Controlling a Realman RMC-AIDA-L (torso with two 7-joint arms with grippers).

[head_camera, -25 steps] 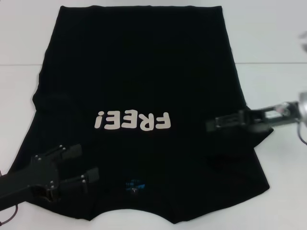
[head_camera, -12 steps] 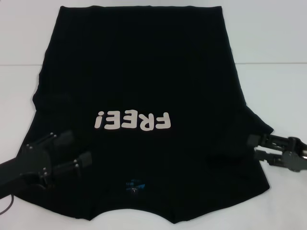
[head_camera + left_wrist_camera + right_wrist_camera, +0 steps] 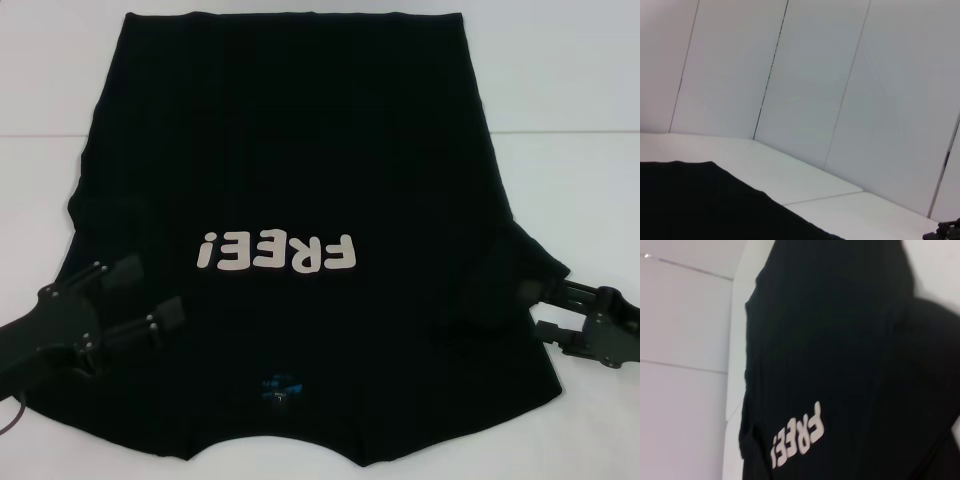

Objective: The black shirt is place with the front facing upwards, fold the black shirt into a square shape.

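The black shirt (image 3: pixel 290 150) bears white "FREE!" lettering (image 3: pixel 277 252).

Left end effector (image 3: pixel 152 295) raised and right end effector (image 3: pixel 535 308) low, fingers parted, pointing inward.

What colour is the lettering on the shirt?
White lettering on the black shirt; clearest in the head view.
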